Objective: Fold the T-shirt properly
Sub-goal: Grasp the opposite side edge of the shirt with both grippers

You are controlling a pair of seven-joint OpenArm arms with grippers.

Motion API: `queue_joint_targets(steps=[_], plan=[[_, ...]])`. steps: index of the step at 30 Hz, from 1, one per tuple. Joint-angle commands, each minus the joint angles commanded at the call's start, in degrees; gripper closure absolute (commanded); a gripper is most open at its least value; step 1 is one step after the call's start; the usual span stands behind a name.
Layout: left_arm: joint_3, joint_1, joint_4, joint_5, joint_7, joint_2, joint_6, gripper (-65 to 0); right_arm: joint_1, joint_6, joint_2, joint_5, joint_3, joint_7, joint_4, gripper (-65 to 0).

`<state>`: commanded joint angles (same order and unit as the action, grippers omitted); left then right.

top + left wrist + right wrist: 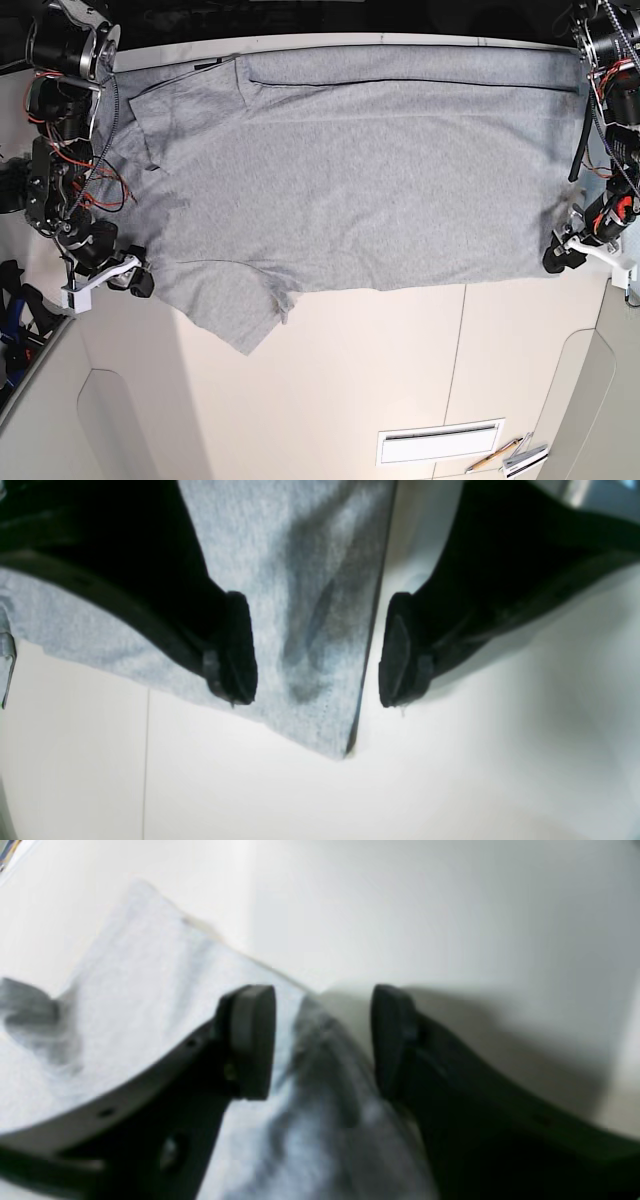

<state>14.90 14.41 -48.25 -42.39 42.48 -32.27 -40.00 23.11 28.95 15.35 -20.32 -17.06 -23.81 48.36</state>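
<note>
White table (350, 380) under flat, plain heather-grey T-shirt (370, 180), both arms' fingers (240, 650) spread over its corners

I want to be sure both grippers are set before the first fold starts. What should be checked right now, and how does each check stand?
1. T-shirt spread flat on the table: mostly ok; one sleeve points toward the near edge, and small wrinkles remain.
2. Left gripper open around the corner of the fabric: ok, cloth lies between the pads.
3. Right gripper open over the fabric edge: ok, a raised ridge of cloth sits between the pads.
4. Either gripper already pinching the cloth: not ok, both jaws stand apart.
5. Lettered side up or down: cannot tell; only plain grey shows.
</note>
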Motion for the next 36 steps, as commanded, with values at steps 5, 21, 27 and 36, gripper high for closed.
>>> queue_joint_targets(steps=[5,21,27,36], plan=[[0.0,0.0,0.0,-0.2,0.7,0.0,0.0,-42.1,0.0,1.51,-2.5,0.0,0.3,-0.7,0.0,-30.6],[0.0,0.2,-0.1,-3.2,1.1,-0.2,0.0,0.0,0.1,2.78,-3.0,0.0,0.3,-2.4,0.5,0.0],[0.0,0.3,-3.2,-3.3,5.0,-3.7,0.0,0.0,0.0,3.43,-2.4,-3.1,0.3,-9.7,8.0,0.0],[0.0,-0.3,-8.9,-13.9,19.3,-8.9,0.0,0.0,-1.0,3.43,1.3,-13.3,0.3,-22.2,16.7,0.0]])
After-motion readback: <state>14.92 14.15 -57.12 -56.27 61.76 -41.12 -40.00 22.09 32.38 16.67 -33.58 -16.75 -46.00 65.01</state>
